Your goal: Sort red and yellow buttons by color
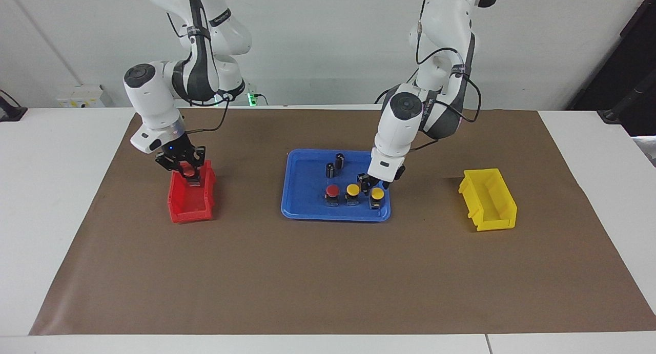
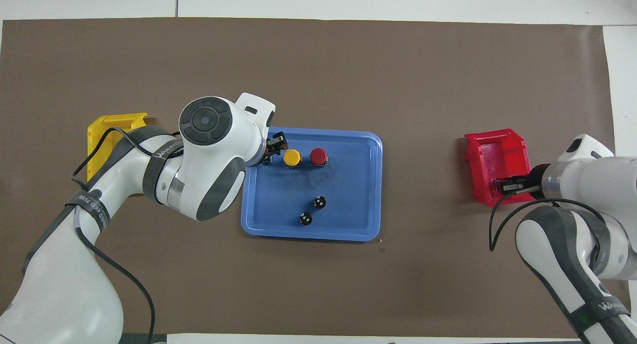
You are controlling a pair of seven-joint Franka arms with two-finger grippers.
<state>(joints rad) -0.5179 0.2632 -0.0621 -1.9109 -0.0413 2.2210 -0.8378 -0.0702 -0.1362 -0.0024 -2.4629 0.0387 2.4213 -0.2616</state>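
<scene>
On the blue tray (image 1: 307,213) a red button (image 1: 332,191) and two yellow buttons (image 1: 352,189) (image 1: 377,193) stand in a row. My left gripper (image 1: 372,183) is open, low over the yellow button at the left arm's end of the row. In the overhead view its wrist hides that button; the other yellow button (image 2: 292,157) and the red one (image 2: 318,156) show. My right gripper (image 1: 189,170) is down in the red bin (image 1: 192,203) at its end nearer the robots, shut on a second red button (image 1: 191,173) that barely shows.
Two small black cylinders (image 1: 339,160) (image 1: 330,169) stand on the tray nearer the robots than the buttons. A yellow bin (image 1: 489,200) sits toward the left arm's end of the brown mat, the red bin (image 2: 497,152) toward the right arm's end.
</scene>
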